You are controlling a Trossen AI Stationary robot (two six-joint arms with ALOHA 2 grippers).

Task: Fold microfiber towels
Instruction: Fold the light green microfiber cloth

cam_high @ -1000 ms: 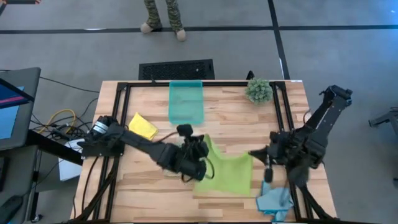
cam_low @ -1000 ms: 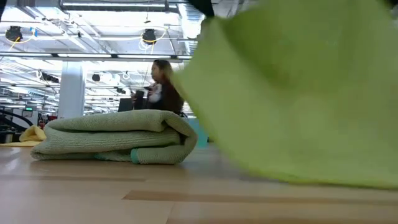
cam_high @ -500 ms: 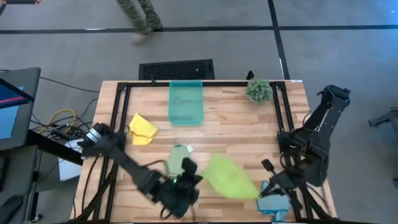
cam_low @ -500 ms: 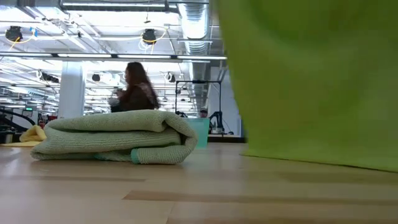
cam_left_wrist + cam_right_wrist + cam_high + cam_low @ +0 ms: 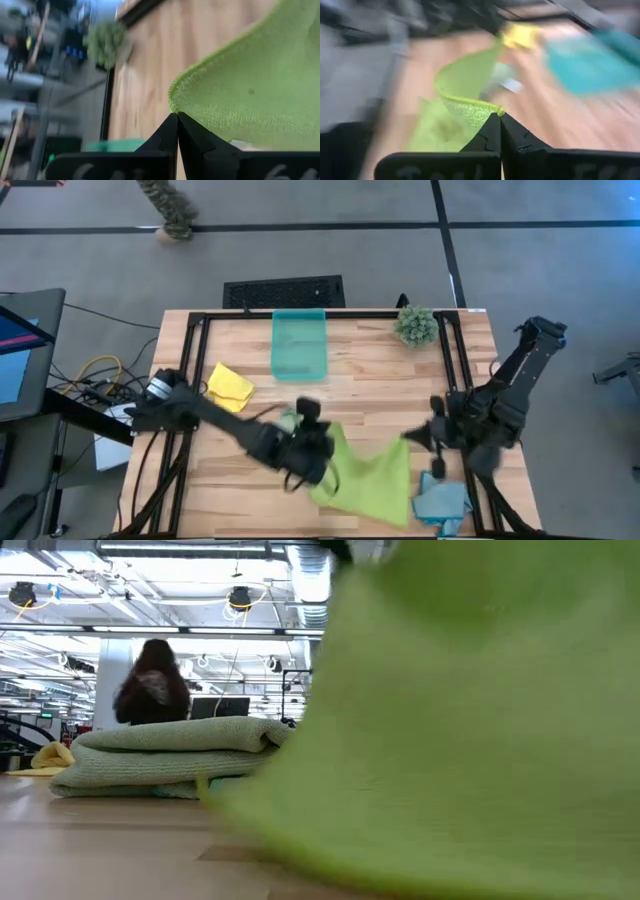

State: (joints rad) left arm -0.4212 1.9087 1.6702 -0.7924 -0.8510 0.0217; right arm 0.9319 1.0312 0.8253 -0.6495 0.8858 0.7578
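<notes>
The lime green towel (image 5: 372, 478) is spread between my two grippers and fills the right of the low view (image 5: 470, 720). My left gripper (image 5: 328, 440) is shut on its far-left corner and my right gripper (image 5: 405, 438) on its far-right corner. A pale green towel (image 5: 170, 760), folded, lies flat on the table just left of my left gripper (image 5: 290, 420). The yellow towel (image 5: 230, 383) lies crumpled at the left. The light blue towel (image 5: 440, 502) lies bunched at the near right corner. My left gripper pinches the lime towel's corner (image 5: 176, 102) between its two shut fingertips (image 5: 167, 131), slanting downward. The cloth runs away from the fingers toward the near edge. My right gripper pinches the opposite corner (image 5: 492, 108) at the hemmed edge between its shut fingertips (image 5: 489, 131). The upper edge sags slack between both grippers.
A translucent teal bin (image 5: 300, 345) stands at the far middle of the table, a small spiky plant (image 5: 415, 325) at the far right. A black frame (image 5: 190, 380) runs along the table's sides. A person walks in the room beyond (image 5: 150, 680).
Both grippers swung toward the table's near edge with the lime towel, which bunched up between them, then came back toward the far side. The towel is spread out again, and its lower edge now reaches farther toward the near edge than before.
</notes>
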